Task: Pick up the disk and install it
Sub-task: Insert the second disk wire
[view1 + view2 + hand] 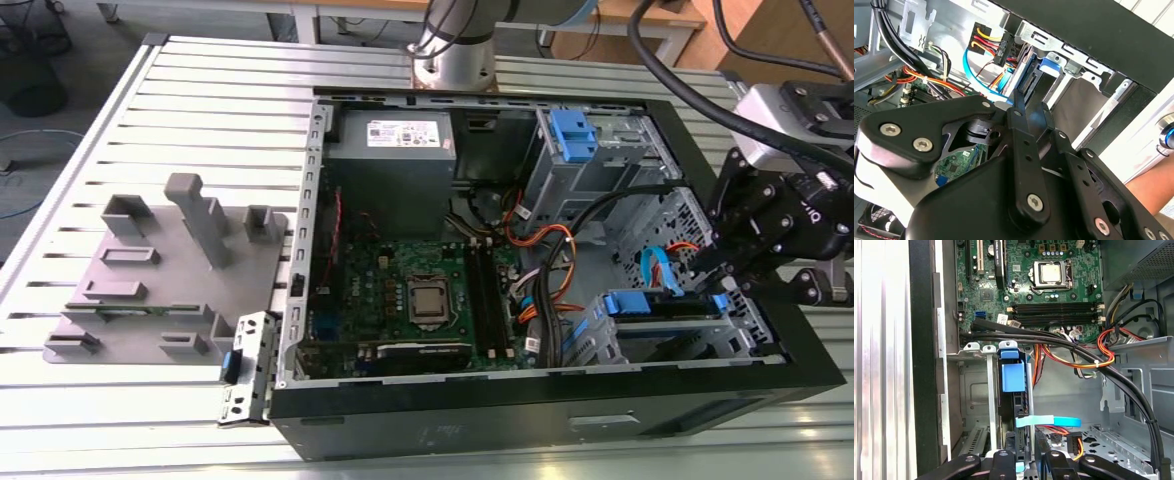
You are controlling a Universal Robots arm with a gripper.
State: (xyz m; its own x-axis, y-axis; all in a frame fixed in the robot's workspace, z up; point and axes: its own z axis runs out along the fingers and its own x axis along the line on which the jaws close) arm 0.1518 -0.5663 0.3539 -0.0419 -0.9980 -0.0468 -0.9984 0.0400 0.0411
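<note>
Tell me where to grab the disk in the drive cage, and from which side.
Probably by its blue-framed edge, pinching across the thin thickness. The disk stands on edge in the drive cage, so come from the case's open side, where that edge is exposed.

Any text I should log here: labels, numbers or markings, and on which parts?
No text can be read.
White sticker on the grey metal power supply box: print too small.
Green motherboard: markings too small.
Black robot hand, with white lettering, in the exterior view: partly cut off.

Disk (1015,390): blue plastic frame. Table (200,90): ribbed matt metal.
</note>
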